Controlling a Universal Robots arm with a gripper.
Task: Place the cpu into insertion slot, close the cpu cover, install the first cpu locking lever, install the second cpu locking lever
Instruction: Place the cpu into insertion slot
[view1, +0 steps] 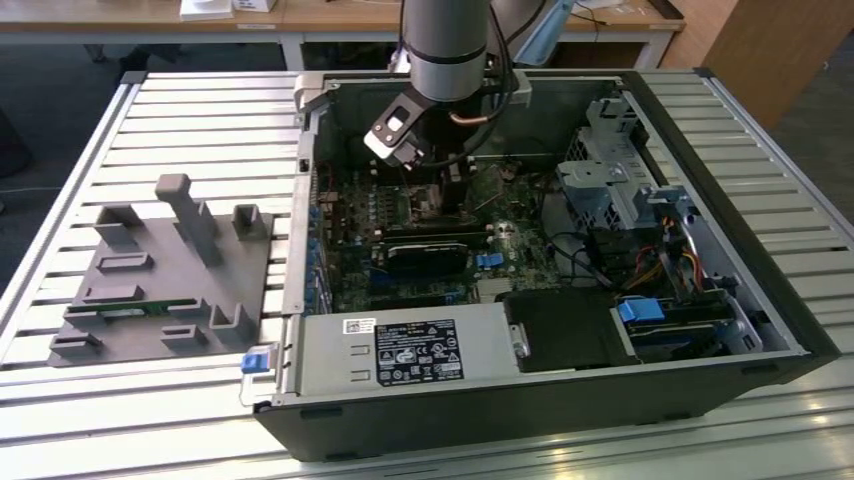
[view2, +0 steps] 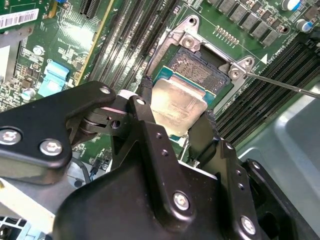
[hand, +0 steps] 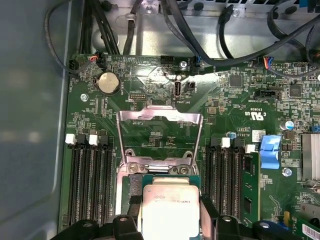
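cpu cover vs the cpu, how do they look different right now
The thin silver-grey metal cpu cover is an open frame with a square window; the small square silver-topped cpu is solid. The cpu cover stands flipped open off the insertion slot; the cpu is clamped in the black gripper. Both are dull metal.

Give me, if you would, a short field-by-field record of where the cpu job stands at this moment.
gripper: shut on the cpu, one finger on each of two opposite edges
cpu position: silver top up, held over the insertion slot; whether it is seated cannot be told
insertion slot: dark centre partly uncovered
cpu cover: swung up, open
setting: green motherboard inside the computer case
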